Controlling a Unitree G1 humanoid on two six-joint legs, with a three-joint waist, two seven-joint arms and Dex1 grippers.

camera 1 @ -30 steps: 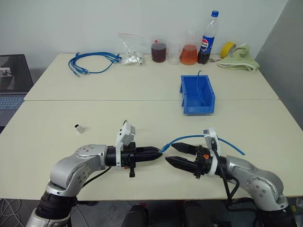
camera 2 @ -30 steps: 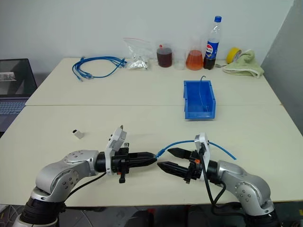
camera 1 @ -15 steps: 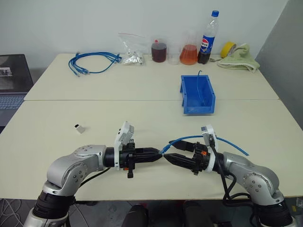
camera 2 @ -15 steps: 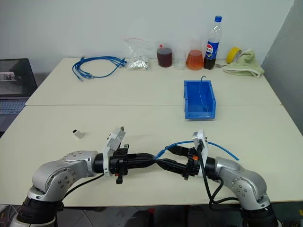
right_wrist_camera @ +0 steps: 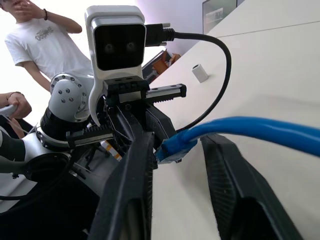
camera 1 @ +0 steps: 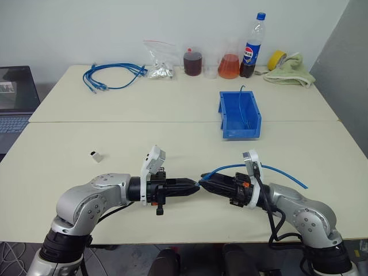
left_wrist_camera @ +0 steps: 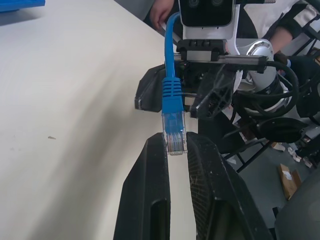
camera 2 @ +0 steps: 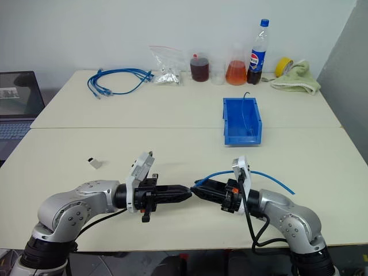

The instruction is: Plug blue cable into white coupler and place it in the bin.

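The blue cable arches low over the near table between my two grippers. My left gripper is shut on its clear plug. My right gripper faces it tip to tip, its fingers closed in on the blue boot just behind the plug. The rest of the cable trails past my right wrist. The white coupler lies alone on the table to the left, apart from both grippers. The bin stands farther back on the right, with a thin blue cable inside.
A coiled bundle of blue cables, a plastic bag, jars and a flask of liquid, a cola bottle, yellow tape and a green towel line the far edge. A laptop sits left. A person stands nearby.
My right gripper's fingers, wide open a second ago, have closed in around the cable next to the plug. The left gripper has kept its grip and place.
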